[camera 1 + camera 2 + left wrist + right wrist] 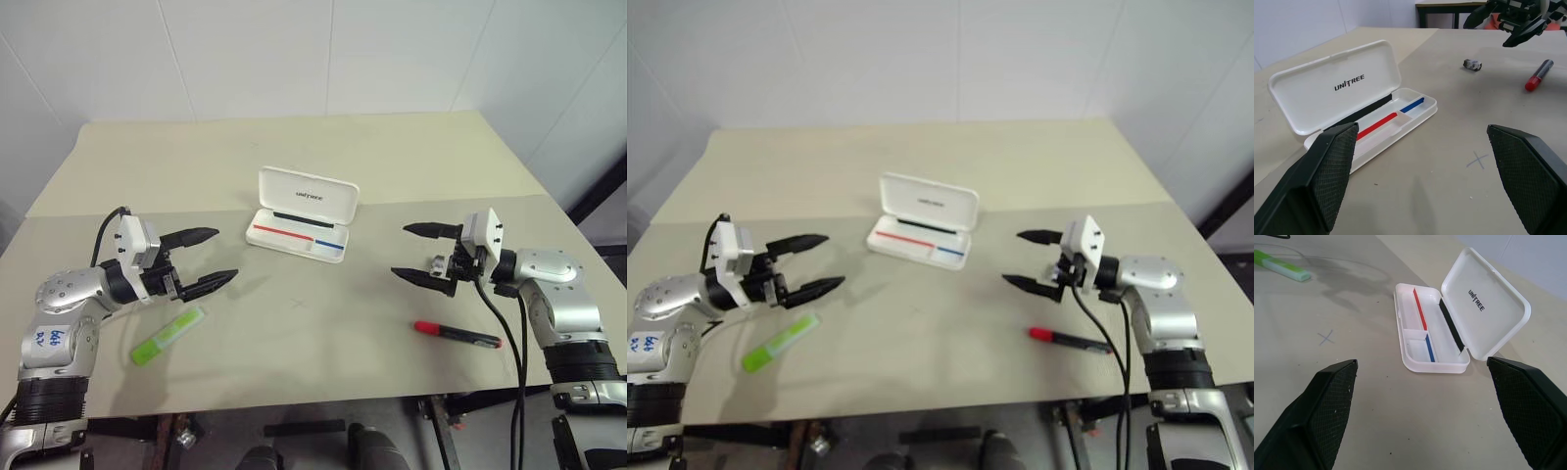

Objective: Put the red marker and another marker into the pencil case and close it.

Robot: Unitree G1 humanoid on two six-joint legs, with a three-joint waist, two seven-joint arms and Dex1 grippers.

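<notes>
The white pencil case (297, 235) lies open at the table's middle, its lid (308, 194) standing up at the back, red and blue stripes inside. The red marker (457, 334) lies flat at the front right, red cap pointing left. The lime-green highlighter (168, 334) lies at the front left. My left gripper (209, 258) hovers open above and behind the highlighter, holding nothing. My right gripper (414, 253) hovers open above and behind the red marker, also holding nothing. Both point inward toward the case.
A faint pencilled cross (300, 304) marks the table in front of the case. A small grey crumpled bit (1472, 64) lies on the table under the right gripper. The table's front edge (294, 403) runs close in front of both markers.
</notes>
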